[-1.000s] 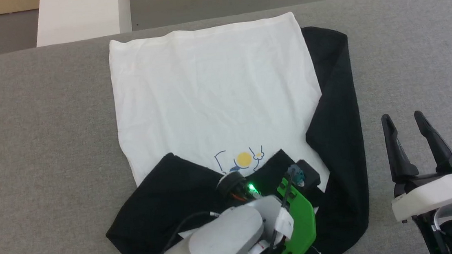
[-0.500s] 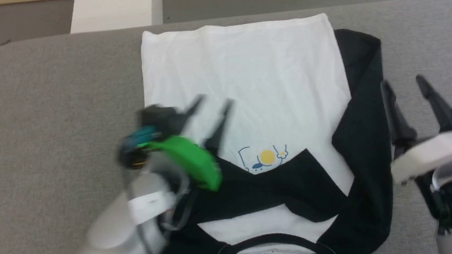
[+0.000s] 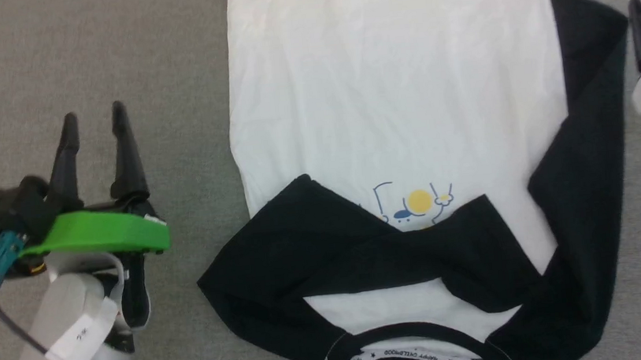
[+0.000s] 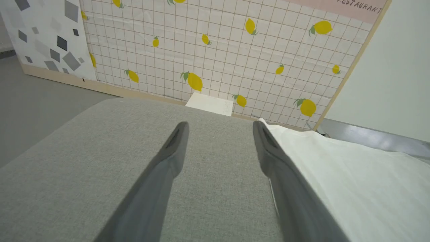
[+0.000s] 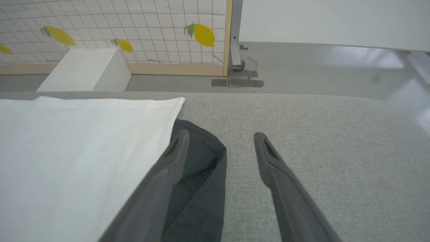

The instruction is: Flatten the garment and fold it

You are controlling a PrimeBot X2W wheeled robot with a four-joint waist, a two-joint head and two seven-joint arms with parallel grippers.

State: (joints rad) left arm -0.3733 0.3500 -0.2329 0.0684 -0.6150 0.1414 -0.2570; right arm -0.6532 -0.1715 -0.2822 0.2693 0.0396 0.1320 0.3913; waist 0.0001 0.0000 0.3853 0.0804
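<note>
grey fabric table (image 3: 111,47) before lemon-print wall (image 4: 201,50), garment (image 3: 394,92) between left gripper (image 3: 93,114) and right gripper (image 5: 220,134), jaws apart

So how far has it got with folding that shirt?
Done: the garment lies flat, one black sleeve folded across its chest. In hand: nothing; the left tool and right tool stand open beside it. Left: the other sleeve and folding the body.

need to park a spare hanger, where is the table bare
Bare grey fabric tabletop lies between the open left hand and the white shirt with black sleeves. Crowded: the shirt covers the middle, and the right hand is close beside its outstretched sleeve.
</note>
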